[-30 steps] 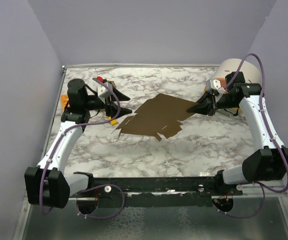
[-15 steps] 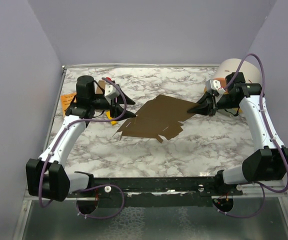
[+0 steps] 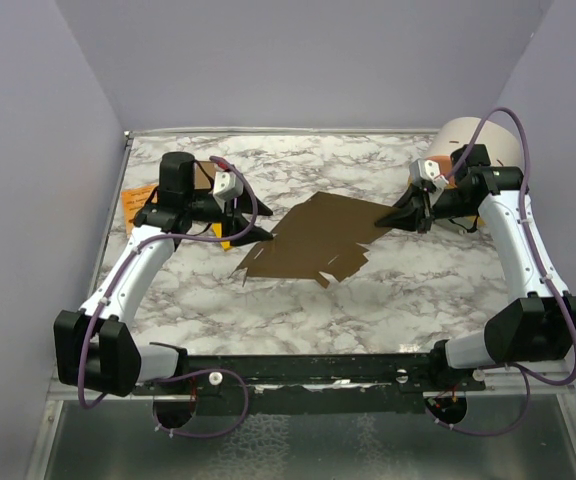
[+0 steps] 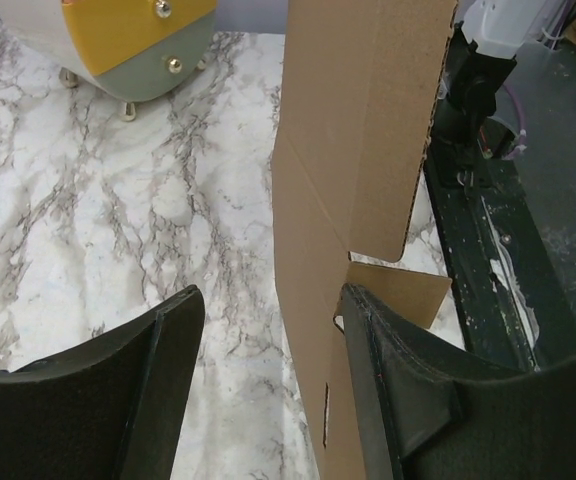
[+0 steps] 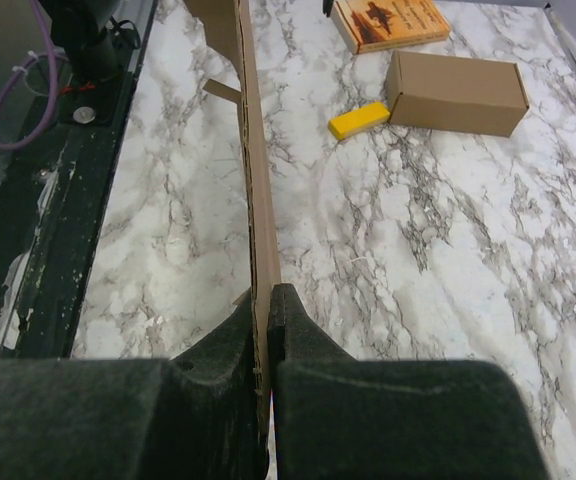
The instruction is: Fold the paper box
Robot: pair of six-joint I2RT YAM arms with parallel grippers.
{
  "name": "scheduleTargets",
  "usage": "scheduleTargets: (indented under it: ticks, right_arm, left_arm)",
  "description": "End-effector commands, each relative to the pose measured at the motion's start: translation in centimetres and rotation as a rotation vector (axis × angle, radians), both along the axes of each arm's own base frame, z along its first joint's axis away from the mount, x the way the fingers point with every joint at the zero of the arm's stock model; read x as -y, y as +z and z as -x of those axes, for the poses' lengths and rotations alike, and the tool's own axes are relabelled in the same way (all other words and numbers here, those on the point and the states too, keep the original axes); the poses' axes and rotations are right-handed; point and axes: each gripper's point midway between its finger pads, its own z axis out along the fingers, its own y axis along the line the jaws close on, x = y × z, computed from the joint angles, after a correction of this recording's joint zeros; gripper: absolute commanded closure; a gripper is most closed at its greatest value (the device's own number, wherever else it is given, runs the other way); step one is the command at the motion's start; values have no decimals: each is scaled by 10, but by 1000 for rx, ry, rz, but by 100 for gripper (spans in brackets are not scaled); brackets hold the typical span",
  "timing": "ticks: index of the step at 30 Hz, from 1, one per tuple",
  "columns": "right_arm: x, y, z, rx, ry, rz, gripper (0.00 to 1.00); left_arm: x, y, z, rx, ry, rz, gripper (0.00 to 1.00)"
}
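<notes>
right claw (image 5: pixel 268 292) tight on paper box (image 3: pixel 318 240) — left claw (image 4: pixel 270 296) agape (around its edge)

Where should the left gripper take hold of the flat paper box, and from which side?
Its left edge, approached from the left. The paper box is a thin sheet held up by the right gripper pinching its right edge, so the open left gripper can likely close across the opposite edge.

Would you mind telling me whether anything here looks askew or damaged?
Only the paper box: a flat sheet sitting diagonally, one corner pinched in the right gripper. No damage shows.
</notes>
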Motion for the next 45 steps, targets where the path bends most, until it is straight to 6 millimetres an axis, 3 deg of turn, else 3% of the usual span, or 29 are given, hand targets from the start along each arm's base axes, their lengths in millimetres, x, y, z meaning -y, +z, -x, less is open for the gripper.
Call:
scheduleTargets:
  ticks: [1, 18, 27, 38, 45]
  right_arm:
    - [-1, 8, -1, 32, -1, -5, 99]
    - [-2, 10, 0, 23, 1, -22, 99]
    - [-2, 8, -1, 17, -3, -20, 99]
    - [-2, 6, -5, -4, -18, -16, 99]
    - [-2, 5, -5, -16, -19, -19, 99]
  left_arm:
    - [3, 10, 9, 33, -65, 27, 40]
    - [14, -3, 7, -6, -79, 3, 42]
    - [15, -1, 4, 5, -65, -3, 59]
    - [14, -3, -7, 10, -6, -27, 90]
    - [14, -1, -9, 25, 3, -26, 90]
